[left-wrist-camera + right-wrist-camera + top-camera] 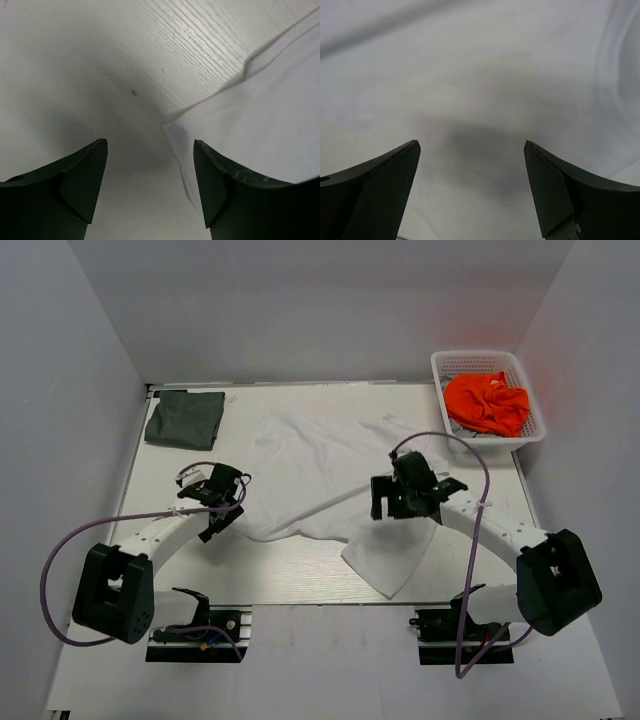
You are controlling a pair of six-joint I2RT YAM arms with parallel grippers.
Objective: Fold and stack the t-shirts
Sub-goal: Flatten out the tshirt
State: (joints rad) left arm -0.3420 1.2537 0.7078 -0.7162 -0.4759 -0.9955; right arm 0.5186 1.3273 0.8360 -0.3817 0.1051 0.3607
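Both grippers stand with their jaws wide apart and nothing between them: the left gripper [150,145] hangs low over bare worktop [300,578] with the corner of the white t-shirt [310,465] just beside its right finger, and the right gripper [471,144] hovers over the middle of the same shirt, with only plain cloth showing below it. That shirt lies rumpled and unfolded across the middle of the worktop, one flap reaching toward the near right edge, while the dark grey-green t-shirt [183,418] sits folded at the far left corner, well apart. At the far right corner a basket [480,357] holds an orange cloth [488,403]. The likeliest slip on the left looks like a missed pinch: the corner's tip lies below the gap between the jaws but nearer the right finger, so closing here could nip only the thin edge or nothing at all. On the right, a grip taken in mid-panel instead of at a hem or shoulder would probably bunch the fabric and spoil any clean fold. If the two arms then pull unevenly the shirt could twist, and the near flap might be dragged off the worktop's edge
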